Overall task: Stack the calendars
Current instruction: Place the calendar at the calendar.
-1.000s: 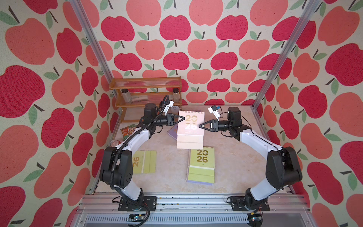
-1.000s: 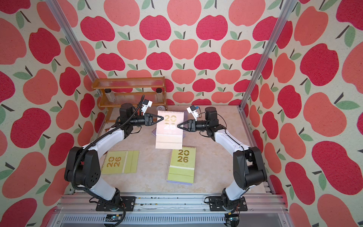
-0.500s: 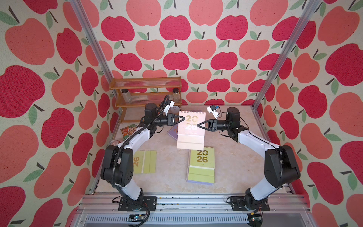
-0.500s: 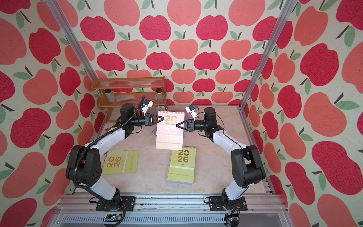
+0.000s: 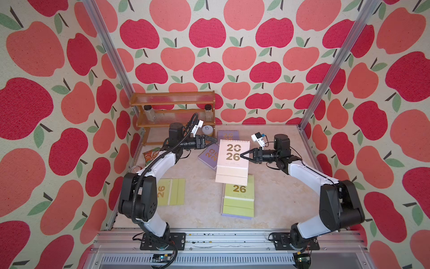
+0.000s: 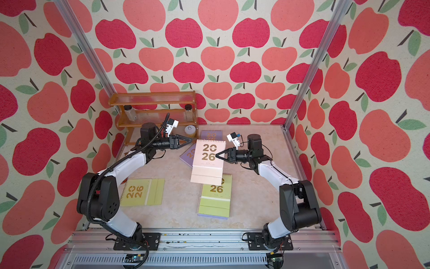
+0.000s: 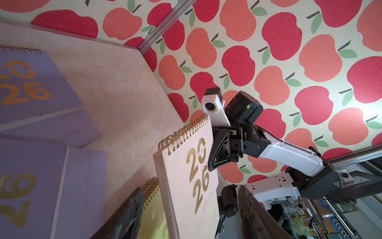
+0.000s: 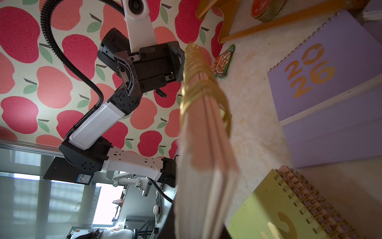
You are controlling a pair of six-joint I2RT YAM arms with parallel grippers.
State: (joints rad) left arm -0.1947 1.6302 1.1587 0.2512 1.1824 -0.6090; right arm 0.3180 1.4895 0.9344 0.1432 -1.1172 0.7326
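The white-and-black left arm [image 5: 160, 163] and the white-and-black right arm [image 5: 307, 173] are bent at the elbow, with forearms reached inward and roughly level, so that the grippers are pointed toward each other. The black parallel right gripper [image 5: 242, 154] is clamped on the side edge of a pale pink spiral-bound calendar [image 5: 232, 163], which is held aloft. The black parallel left gripper [image 5: 213, 140] is noted just beside the calendar's spiral-bound corner, its dark fingers [image 7: 126, 215] spread wide apart.

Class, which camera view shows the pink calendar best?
A top view: the pink calendar shows whole, numerals readable. The left wrist view cuts off its lower part; the right wrist view sees it edge-on and blurred.
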